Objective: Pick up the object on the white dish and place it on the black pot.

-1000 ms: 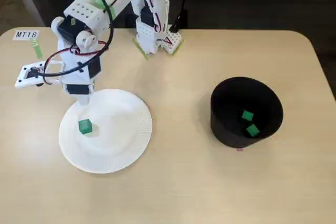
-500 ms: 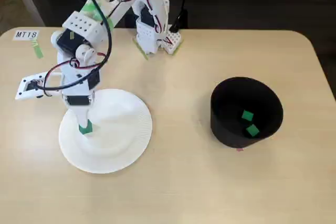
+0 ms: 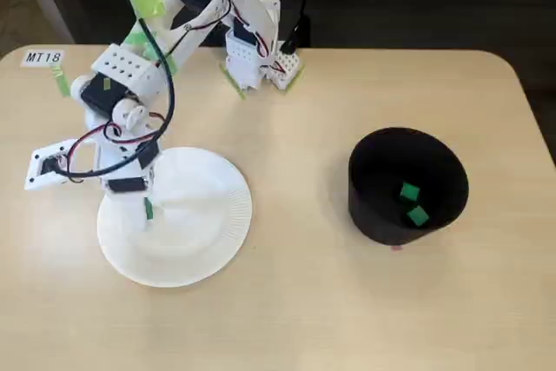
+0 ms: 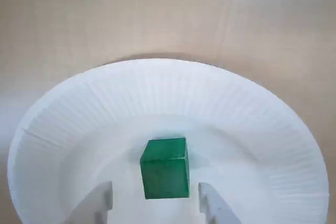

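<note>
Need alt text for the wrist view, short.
A green cube sits on a white paper plate, between the two open white fingertips of the end effector, which enter from the bottom edge without touching it. The ribbed plate fills most of the frame, with a light wooden table behind it.

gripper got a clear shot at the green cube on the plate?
Probably yes. In the wrist view the green cube sits between the open gripper fingers, alone on the white plate, with nothing blocking it.
</note>
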### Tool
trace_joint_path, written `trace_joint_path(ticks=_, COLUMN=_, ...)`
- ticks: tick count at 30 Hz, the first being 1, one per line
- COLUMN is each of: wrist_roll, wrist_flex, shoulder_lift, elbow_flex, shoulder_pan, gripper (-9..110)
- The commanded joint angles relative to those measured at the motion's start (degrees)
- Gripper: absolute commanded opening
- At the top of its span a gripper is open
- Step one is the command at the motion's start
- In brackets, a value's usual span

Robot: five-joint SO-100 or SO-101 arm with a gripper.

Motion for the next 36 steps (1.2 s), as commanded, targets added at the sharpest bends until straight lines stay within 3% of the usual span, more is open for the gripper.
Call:
trace_joint_path(ticks=1, wrist_roll=0.0, wrist_flex=0.3, shoulder_lift=0.2, elbow_flex=-2.7, shoulder_pan=0.9, gripper=22)
trace_joint_path(ticks=8, wrist_roll=0.8, wrist_flex=0.7, shoulder_lift=-1.9, elbow_flex=-5.1, shoulder_pan=1.4, gripper=19)
trace_joint_path(ticks=15, wrist_roll=3.6, wrist_flex=0.8, shoulder_lift=-4.4, elbow_flex=-7.1, shoulder_pan=1.5, gripper=0)
trace_joint_path(ticks=28, wrist_roll=6.5, wrist_flex=4.0, shoulder_lift=8.9, elbow_flex=-6.6, shoulder_pan=-0.7, gripper=0)
trace_joint_path(ticks=36, wrist_roll=16.0, wrist_flex=4.7, shoulder_lift=27.7, elbow_flex=-6.4, shoulder_pan=-12.6, gripper=0)
